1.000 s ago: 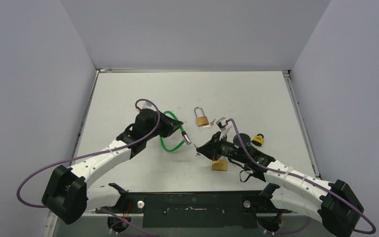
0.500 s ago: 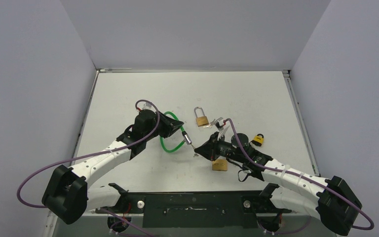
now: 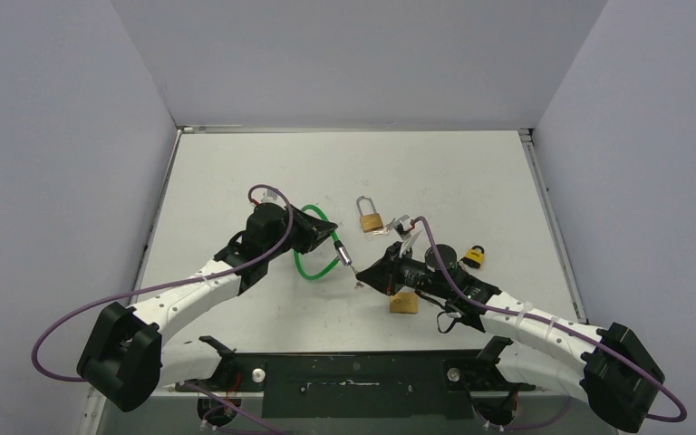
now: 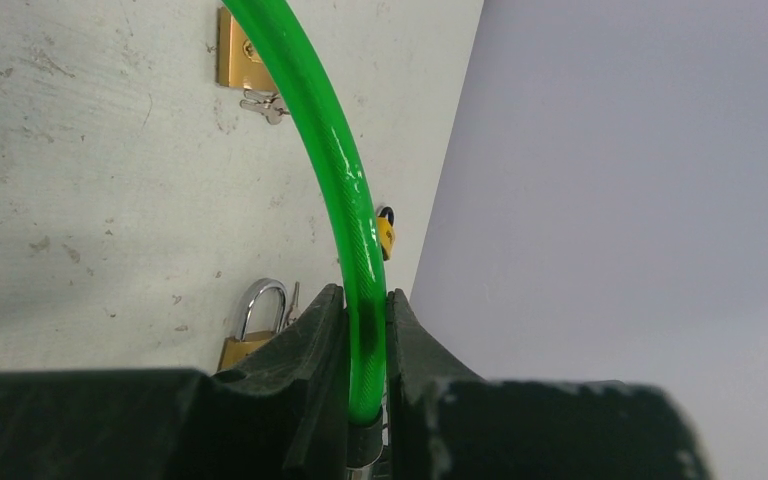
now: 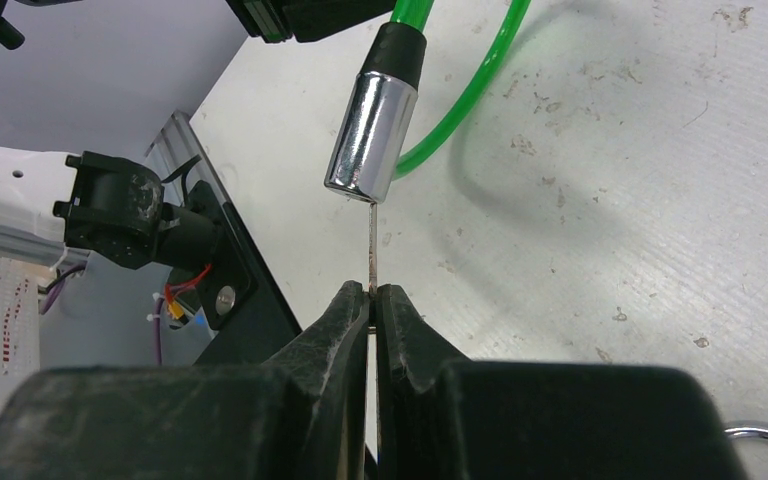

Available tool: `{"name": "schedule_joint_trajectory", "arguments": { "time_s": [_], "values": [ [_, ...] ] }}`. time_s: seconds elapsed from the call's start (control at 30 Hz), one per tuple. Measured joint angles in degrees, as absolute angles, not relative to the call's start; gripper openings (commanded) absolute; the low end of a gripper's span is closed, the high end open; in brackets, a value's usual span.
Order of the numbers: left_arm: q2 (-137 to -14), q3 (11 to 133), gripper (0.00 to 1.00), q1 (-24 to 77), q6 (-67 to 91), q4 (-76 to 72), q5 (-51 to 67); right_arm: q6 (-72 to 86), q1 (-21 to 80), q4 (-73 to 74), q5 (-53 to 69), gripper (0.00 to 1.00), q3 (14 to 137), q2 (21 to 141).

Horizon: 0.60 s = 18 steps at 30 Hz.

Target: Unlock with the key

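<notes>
Key [image 5: 372, 250] tip at cable lock [image 5: 372, 125] barrel

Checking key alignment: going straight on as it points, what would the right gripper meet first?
The chrome lock barrel of the green cable, directly ahead of the right gripper; the key it pinches touches the barrel's end, insertion depth unclear.

White, scuffed table [image 3: 471, 172] fills the frame's centre, enclosed by plain pale-grey panels: back wall [image 3: 353, 54] at top, left wall [image 3: 54, 163] and right wall [image 3: 643, 163] at the sides. Lighting is even, with soft shadows.
</notes>
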State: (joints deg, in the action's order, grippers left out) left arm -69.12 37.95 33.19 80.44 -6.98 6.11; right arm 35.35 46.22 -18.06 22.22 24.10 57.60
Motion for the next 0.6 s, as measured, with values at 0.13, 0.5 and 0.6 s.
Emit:
{"name": "schedule_joint_trajectory", "arguments": {
  "time_s": [0.13,0.5,0.6],
  "values": [
    [-69.12,37.67,0.00,33.15,80.71,-7.57,6.28,35.68,46.22,-18.41,22.52,0.00,24.10,57.67],
    [-69.12,36.62,0.00,33.17,81.80,-9.47,6.42,36.67,46.22,-19.59,23.00,0.00,24.10,57.67],
    [-69.12,36.23,0.00,33.17,82.39,-10.09,6.39,36.69,46.22,-19.68,23.00,0.00,24.08,57.67]
  ]
}}
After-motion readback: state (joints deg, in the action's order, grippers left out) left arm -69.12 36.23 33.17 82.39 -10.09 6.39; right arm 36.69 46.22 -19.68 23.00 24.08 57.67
